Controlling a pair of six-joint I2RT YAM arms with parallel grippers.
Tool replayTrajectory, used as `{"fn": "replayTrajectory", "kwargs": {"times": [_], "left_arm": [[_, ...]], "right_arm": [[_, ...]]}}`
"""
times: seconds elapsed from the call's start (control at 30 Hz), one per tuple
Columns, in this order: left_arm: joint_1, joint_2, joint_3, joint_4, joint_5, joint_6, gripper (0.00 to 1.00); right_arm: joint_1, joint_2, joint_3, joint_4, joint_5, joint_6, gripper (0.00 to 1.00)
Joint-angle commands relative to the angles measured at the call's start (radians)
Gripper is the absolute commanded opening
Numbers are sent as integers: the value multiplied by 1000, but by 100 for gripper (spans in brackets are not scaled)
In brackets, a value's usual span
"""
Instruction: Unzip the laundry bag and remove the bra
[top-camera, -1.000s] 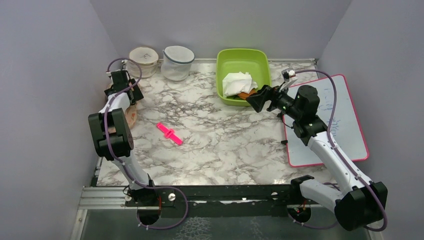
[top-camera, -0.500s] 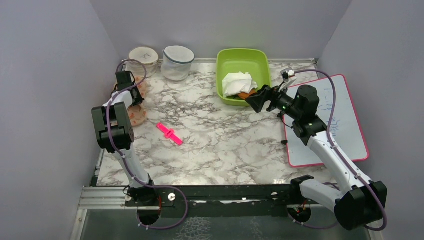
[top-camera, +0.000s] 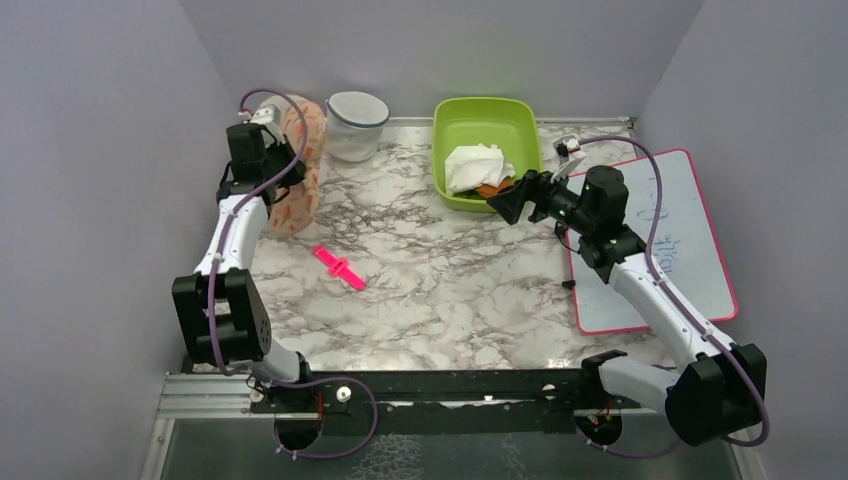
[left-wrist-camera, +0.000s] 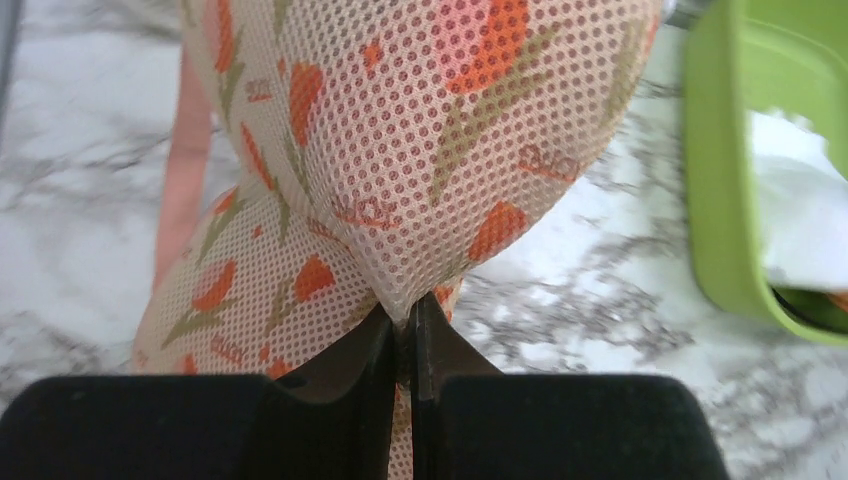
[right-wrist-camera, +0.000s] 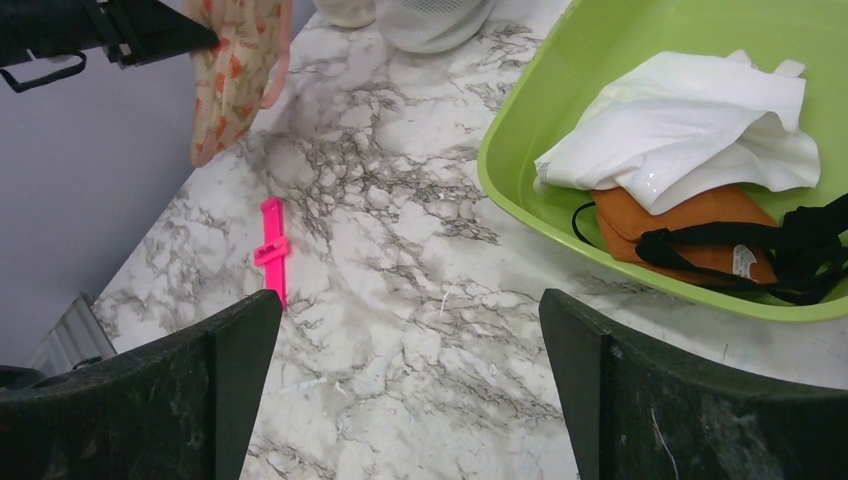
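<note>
The peach mesh laundry bag (top-camera: 300, 170) with orange-red motifs hangs over the table at the back left. My left gripper (left-wrist-camera: 404, 322) is shut on a pinch of its mesh (left-wrist-camera: 420, 150) where the two lobes meet. The right wrist view shows the bag (right-wrist-camera: 235, 70) dangling from that gripper (right-wrist-camera: 160, 35) above the marble. My right gripper (top-camera: 505, 203) stands wide open and empty beside the green bin, its fingers (right-wrist-camera: 240, 340) over bare marble. The bra is in the green bin, partly under the white cloth.
A green bin (top-camera: 440, 160) at the back holds a white cloth (right-wrist-camera: 690, 120) and an orange-and-black garment (right-wrist-camera: 690, 225). A pink clip (top-camera: 338, 267) lies mid-table. A white mesh tub (top-camera: 355, 125) stands at the back, and a whiteboard (top-camera: 690, 250) lies on the right.
My left gripper shut on the laundry bag at the table's left edge and lifted it up and toward the back. The right arm shifted only slightly.
</note>
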Motion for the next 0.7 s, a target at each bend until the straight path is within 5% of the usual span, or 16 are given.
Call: {"fn": "replayTrajectory", "kwargs": {"times": [0.0, 0.37, 0.43, 0.53, 0.67], "left_arm": [[-157, -119, -27, 87, 132, 125, 0], [-476, -407, -318, 205, 429, 699, 0], [-509, -406, -330, 157, 406, 752, 20], [-523, -355, -270, 68, 335, 720, 96], [-531, -276, -184, -3, 430, 685, 99]], "right_arm": [[-7, 7, 39, 18, -11, 9, 100], [-7, -10, 30, -4, 18, -3, 100], [-7, -16, 23, -8, 27, -6, 100], [-7, -18, 10, -10, 32, -8, 100], [-7, -1, 2, -23, 16, -11, 100]]}}
